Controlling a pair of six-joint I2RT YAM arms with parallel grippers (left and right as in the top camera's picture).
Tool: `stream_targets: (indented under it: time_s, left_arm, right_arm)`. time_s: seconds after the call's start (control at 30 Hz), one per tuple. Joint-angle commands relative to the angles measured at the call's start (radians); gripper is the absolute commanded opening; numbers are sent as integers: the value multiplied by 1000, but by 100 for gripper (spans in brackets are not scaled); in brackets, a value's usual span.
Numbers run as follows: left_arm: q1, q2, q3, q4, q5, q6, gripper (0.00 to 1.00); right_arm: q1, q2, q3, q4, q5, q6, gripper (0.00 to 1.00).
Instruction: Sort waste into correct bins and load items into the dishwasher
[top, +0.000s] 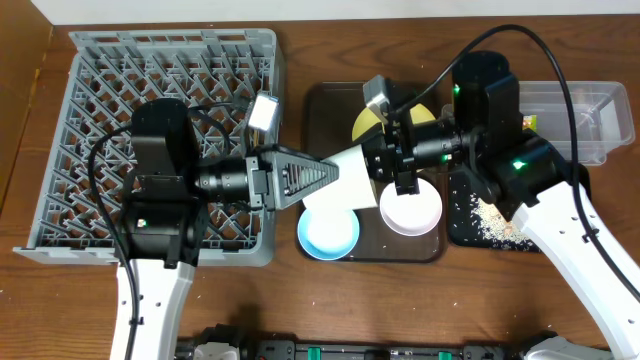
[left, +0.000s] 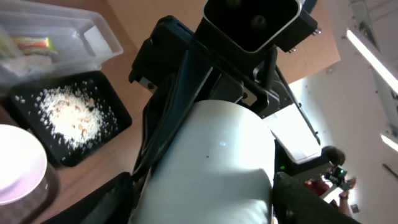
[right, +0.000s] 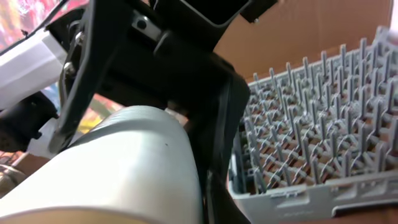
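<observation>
Mid-handover above the brown serving tray (top: 330, 100): a white cup (top: 352, 172) hangs on its side between the two arms. Its long axis runs roughly level from arm to arm, and its mouth apparently faces the right arm. The right end effector (top: 385, 160) is pressed together, pinching the cup's wall. The left end effector (top: 325, 178) is spread around the cup's other end, though whether its pads touch cannot be told. The waste looks sorted, with rice scraps (top: 485, 215) in the black tray (top: 460, 235) and a snack wrapper (top: 528, 122) in the clear tub (top: 610, 100). The dish rack (top: 100, 80) holds nothing visible. The yellow plate (top: 365, 125), blue bowl (top: 328, 232) and white bowl (top: 410, 208) await loading.
</observation>
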Motion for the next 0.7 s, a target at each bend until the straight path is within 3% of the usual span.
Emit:
stream_targets:
  time_s: [0.0, 0.13, 0.53, 0.57, 0.6, 0.67]
  left_arm:
    - [-49, -31, 8, 78, 112, -74, 72]
    - [-49, -37, 8, 155, 112, -110, 75]
    - [-49, -32, 8, 160, 92, -109, 75]
    - [-49, -32, 8, 160, 92, -109, 70]
    - [-49, -32, 8, 159, 92, -109, 59]
    - [-49, -32, 8, 159, 92, -109, 53]
  right_arm:
    - [-30, 12, 6, 67, 11, 40, 1]
    - [-75, 12, 6, 140, -36, 136, 1]
    - [-61, 12, 6, 146, -6, 144, 1]
    - [-56, 12, 6, 146, 2, 144, 1]
    - [-52, 12, 6, 146, 17, 144, 1]
    - [-52, 12, 6, 148, 17, 144, 1]
